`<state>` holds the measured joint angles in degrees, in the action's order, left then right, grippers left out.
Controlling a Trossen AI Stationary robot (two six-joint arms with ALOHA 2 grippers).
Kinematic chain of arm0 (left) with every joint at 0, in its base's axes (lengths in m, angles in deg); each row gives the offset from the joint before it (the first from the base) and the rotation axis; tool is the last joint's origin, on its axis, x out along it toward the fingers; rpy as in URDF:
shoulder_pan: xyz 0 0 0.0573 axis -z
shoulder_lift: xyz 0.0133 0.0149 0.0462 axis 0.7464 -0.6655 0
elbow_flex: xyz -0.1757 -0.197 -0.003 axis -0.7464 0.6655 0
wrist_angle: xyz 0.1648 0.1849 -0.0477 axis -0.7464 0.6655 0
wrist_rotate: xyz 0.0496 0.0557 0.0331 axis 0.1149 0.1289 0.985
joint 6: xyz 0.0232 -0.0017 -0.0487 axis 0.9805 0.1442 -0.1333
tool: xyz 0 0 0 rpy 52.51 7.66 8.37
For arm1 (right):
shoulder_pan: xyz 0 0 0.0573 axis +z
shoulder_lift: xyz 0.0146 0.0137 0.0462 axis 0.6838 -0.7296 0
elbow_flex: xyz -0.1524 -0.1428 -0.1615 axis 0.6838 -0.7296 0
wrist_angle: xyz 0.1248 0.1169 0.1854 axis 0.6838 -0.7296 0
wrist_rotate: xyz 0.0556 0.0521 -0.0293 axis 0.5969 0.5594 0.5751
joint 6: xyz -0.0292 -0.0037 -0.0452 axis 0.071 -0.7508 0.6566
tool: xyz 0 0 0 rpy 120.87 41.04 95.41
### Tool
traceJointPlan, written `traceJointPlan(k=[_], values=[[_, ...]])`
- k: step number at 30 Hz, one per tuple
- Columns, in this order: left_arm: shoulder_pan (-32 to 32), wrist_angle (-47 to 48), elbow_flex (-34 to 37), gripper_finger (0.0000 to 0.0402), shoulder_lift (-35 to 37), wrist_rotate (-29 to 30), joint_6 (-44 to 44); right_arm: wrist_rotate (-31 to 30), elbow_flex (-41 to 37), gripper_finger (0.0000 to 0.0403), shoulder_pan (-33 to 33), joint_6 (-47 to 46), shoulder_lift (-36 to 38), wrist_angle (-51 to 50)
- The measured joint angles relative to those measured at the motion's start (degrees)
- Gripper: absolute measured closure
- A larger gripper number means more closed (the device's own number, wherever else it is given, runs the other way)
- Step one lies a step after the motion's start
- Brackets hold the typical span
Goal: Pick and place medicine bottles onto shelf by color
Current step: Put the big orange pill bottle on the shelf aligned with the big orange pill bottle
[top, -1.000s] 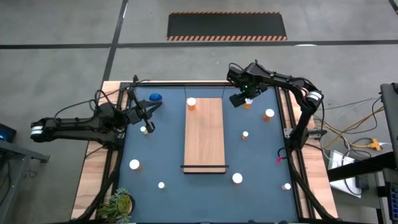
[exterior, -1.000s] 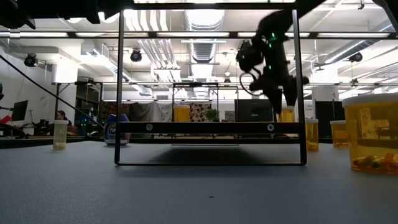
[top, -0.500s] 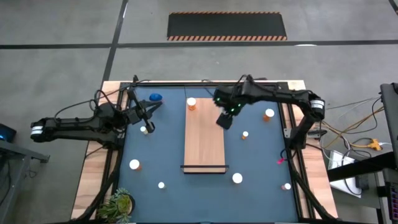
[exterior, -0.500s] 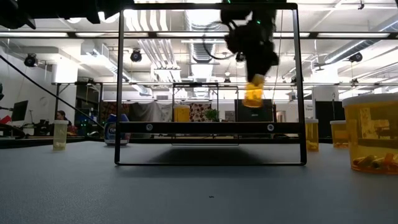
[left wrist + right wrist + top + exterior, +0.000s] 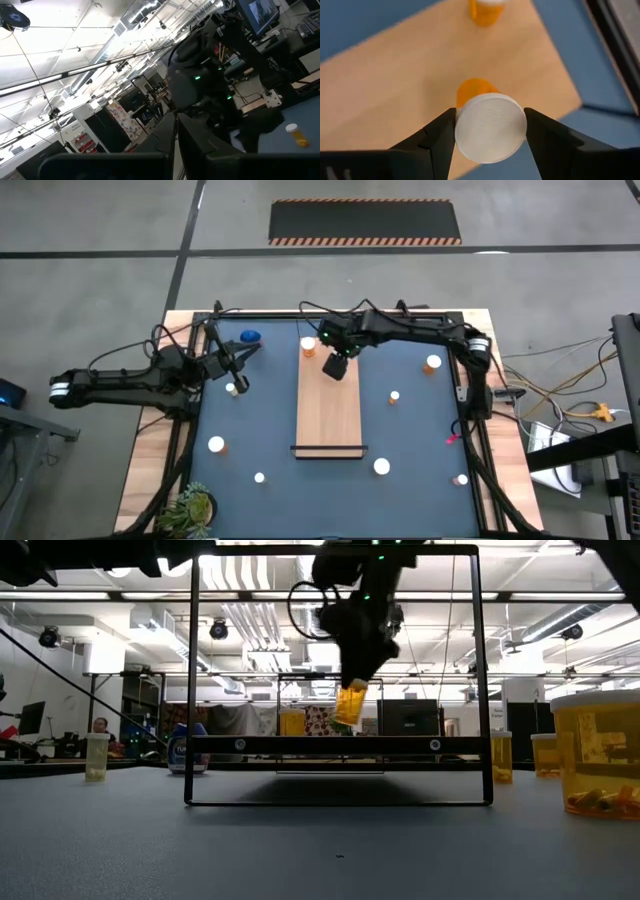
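My right end effector [image 5: 336,367] has swung in from the far right corner of the counter [image 5: 420,440] and now hangs above the far end of the shelf [image 5: 328,415]. Its fingers [image 5: 437,137] pinch an orange medicine bottle [image 5: 487,122] by the white cap, held clear of the board. Another orange bottle [image 5: 308,347] stands on the shelf just beyond. My left end effector [image 5: 232,370], pressed together on nothing, I think, waits over the left side near the blue bottle [image 5: 249,336].
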<state>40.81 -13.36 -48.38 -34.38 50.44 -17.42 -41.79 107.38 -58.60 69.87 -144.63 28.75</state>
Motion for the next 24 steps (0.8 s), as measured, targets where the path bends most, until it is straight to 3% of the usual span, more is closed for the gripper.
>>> traceJointPlan(k=[14, 24], values=[[-0.01, 0.25, 0.0, 0.0398, 0.0, 0.0, 0.0, -3.22, 21.62, 0.0195, -2.54, 3.96, -16.38, -12.92], [-0.02, 0.37, 0.0, 0.0398, 0.0, 0.0, -0.02, -4.46, 23.14, 0.0184, -2.77, 4.12, -17.27, -13.86]])
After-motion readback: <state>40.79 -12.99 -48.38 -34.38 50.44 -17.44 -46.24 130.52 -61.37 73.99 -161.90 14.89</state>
